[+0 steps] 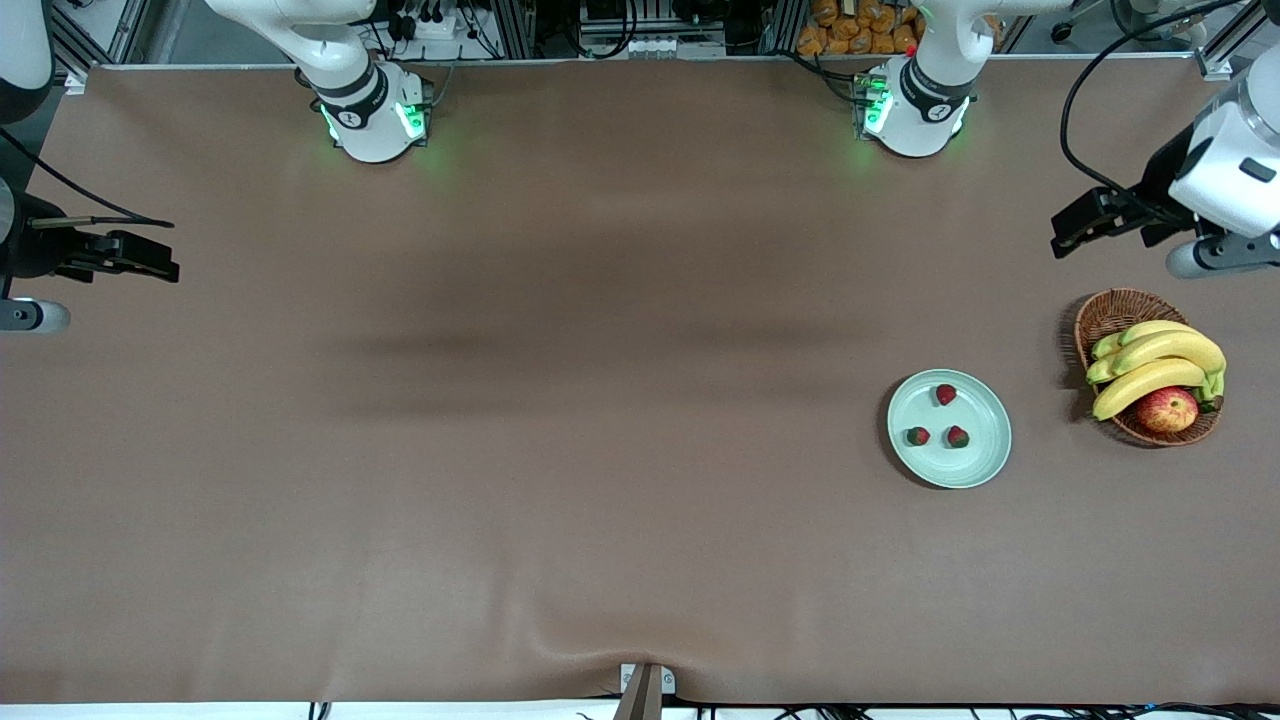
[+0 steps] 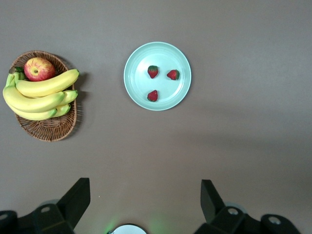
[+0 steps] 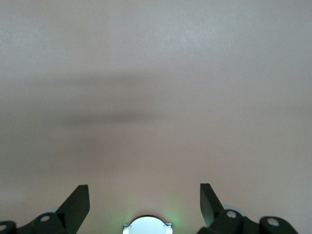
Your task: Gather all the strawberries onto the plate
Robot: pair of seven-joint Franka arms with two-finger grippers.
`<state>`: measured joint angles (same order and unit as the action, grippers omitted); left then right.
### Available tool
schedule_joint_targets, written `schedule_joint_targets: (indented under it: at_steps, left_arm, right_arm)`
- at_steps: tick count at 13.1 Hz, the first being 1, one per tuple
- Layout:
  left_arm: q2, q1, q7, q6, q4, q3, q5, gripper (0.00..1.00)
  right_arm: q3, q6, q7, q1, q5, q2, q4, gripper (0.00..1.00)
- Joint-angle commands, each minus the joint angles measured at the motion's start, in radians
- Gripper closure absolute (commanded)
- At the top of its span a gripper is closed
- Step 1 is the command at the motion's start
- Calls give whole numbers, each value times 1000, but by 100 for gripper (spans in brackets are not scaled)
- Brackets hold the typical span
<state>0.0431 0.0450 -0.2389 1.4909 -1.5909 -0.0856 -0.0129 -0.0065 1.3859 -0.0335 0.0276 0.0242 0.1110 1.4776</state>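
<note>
Three strawberries (image 1: 946, 394) (image 1: 918, 436) (image 1: 958, 437) lie in the pale mint-green plate (image 1: 985, 455), toward the left arm's end of the table. In the left wrist view the plate (image 2: 136, 73) holds the same three berries (image 2: 153, 71) (image 2: 173, 74) (image 2: 153, 95). My left gripper (image 1: 1085, 222) (image 2: 145, 185) is open and empty, held high over bare table close to the basket. My right gripper (image 1: 140, 255) (image 3: 145, 187) is open and empty, over bare table at the right arm's end, and waits.
A brown wicker basket (image 1: 1110, 310) (image 2: 48, 131) with bananas (image 1: 1160, 365) and a red-yellow apple (image 1: 1167, 408) stands beside the plate, closer to the table's end. The brown cloth has a wrinkle at its front edge (image 1: 640, 655).
</note>
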Motion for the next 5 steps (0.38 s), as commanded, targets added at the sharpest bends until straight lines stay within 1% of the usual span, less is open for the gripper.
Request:
schedule_joint_targets:
  at_steps: [1, 3, 5]
  left_arm:
    - [49, 15, 48, 22, -49, 20, 19, 0]
    - [46, 15, 96, 22, -44, 36, 14, 0]
    - [44, 15, 104, 20, -43, 49, 13, 0]
  right_arm:
    - [5, -18, 0, 8, -7, -4, -23, 0]
    - [5, -11, 0, 8, -9, -2, -29, 0]
    - [5, -14, -2, 9, -18, -2, -34, 0]
